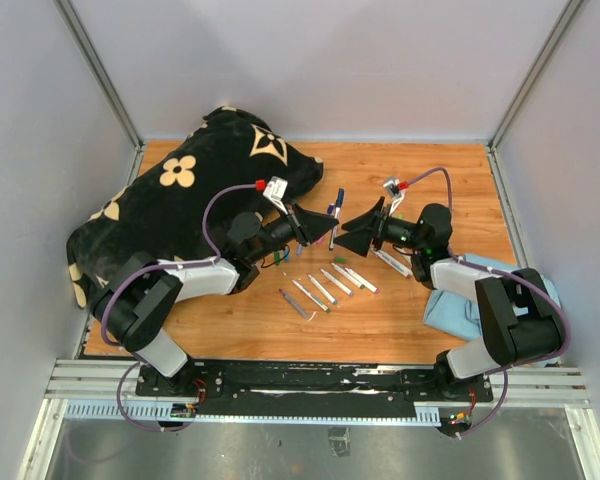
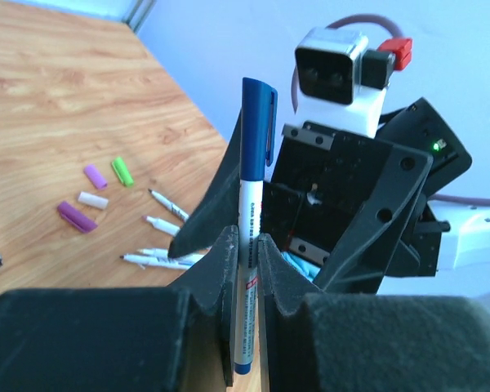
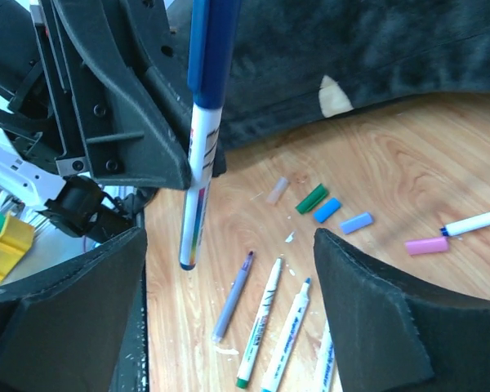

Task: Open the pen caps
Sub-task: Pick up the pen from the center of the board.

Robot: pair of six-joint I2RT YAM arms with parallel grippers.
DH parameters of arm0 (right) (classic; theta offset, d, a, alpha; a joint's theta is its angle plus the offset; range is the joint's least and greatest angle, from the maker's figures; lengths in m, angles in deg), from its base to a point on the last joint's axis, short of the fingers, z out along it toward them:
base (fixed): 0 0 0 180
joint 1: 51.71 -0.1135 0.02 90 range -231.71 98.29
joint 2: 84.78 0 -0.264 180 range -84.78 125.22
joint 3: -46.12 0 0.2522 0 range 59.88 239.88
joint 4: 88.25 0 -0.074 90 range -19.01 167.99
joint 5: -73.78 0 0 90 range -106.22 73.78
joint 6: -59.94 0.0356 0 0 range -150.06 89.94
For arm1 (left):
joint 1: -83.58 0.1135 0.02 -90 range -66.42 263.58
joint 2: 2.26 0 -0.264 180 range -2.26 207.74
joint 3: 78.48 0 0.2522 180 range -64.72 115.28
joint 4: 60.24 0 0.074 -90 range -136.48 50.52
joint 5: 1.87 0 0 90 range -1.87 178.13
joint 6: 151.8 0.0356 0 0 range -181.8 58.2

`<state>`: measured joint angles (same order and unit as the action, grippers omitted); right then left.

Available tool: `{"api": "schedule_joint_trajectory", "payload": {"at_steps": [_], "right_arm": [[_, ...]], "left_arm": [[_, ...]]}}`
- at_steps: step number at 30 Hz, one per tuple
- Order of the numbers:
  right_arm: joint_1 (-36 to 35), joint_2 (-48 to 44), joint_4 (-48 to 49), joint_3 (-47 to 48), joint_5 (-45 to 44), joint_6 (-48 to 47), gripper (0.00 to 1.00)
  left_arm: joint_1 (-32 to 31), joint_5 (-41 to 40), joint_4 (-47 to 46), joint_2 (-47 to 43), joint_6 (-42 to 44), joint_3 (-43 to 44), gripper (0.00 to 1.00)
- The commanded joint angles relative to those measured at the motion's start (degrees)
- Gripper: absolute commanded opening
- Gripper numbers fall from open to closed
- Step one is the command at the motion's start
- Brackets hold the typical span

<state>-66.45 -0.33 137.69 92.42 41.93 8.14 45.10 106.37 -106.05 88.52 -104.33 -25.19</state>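
Wooden tabletop (image 1: pixel 400 320) held loose pen caps (image 3: pixel 327 210) and bare markers (image 3: pixel 261 331). Above it, the left gripper (image 2: pixel 245 249) clamped a pen (image 2: pixel 250 212) with its blue cap (image 2: pixel 259 122) on, while the right gripper (image 3: pixel 229 261) stood wide open just beside it.

blue cap (image 2: pixel 259 114) on pen (image 2: pixel 249 220) (loose caps (image 3: pixel 312 198) nearby)

Bright, even, diffuse light fills all three views, leaving only soft, faint shadows on the tabletop (image 1: pixel 380 320). There is no harsh glare. In the wrist views, the left gripper (image 2: pixel 245 245) and right gripper (image 3: pixel 229 237) look blurred along the bottom edge.
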Motion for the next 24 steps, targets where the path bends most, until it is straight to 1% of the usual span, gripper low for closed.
{"api": "schedule_joint_trajectory", "payload": {"at_steps": [1,6,8,10,12,14,15,16,17,19,22,24], "right_arm": [[-2.5,-0.3,0.3,2.0,1.6,1.3,0.81],[-4.4,-0.2,-1.4,3.3,2.0,1.2,0.63],[-4.7,-0.2,-1.9,3.4,1.9,1.2,0.54],[-4.7,-0.2,-2.4,3.4,2.0,1.0,0.41],[-4.7,0.1,-3.0,3.8,2.8,0.9,0.22],[-4.8,0.4,-3.6,4.5,4.0,1.2,0.06],[-4.8,0.4,-4.2,4.8,4.7,1.1,0.02],[-4.7,0.4,-5.5,5.3,5.5,0.5,0.01],[-4.7,0.2,-7.1,6.0,6.4,-0.3,0.01],[-4.6,0.1,-11.6,7.6,9.0,-2.9,0.01],[-4.4,0.1,-22.9,11.3,14.5,-10.1,0.01],[-4.1,0.4,-32.5,14.6,18.6,-16.7,0.01]], "left_arm": [[-0.9,-4.3,-7.0,0.1,-1.5,-1.1,0.0],[-2.2,-5.1,-9.1,0.8,-2.1,-1.6,0.0],[-2.9,-5.7,-10.9,1.1,-2.5,-2.3,0.0],[-3.5,-5.8,-12.6,1.6,-3.3,-3.0,0.0],[-3.6,-5.8,-14.0,2.0,-3.8,-3.7,0.0],[-3.7,-5.9,-15.0,2.1,-4.2,-4.3,0.0],[-3.6,-5.8,-15.4,2.0,-4.1,-4.7,0.0],[-3.6,-5.8,-15.7,1.5,-3.9,-5.1,0.02],[-3.6,-5.8,-15.7,0.8,-3.6,-5.6,0.08],[-3.6,-5.9,-15.7,-1.6,-2.4,-7.6,0.23],[-3.6,-6.7,-14.8,-7.8,0.2,-12.2,0.5],[-3.5,-7.1,-12.4,-13.7,3.1,-15.4,0.63]]}}
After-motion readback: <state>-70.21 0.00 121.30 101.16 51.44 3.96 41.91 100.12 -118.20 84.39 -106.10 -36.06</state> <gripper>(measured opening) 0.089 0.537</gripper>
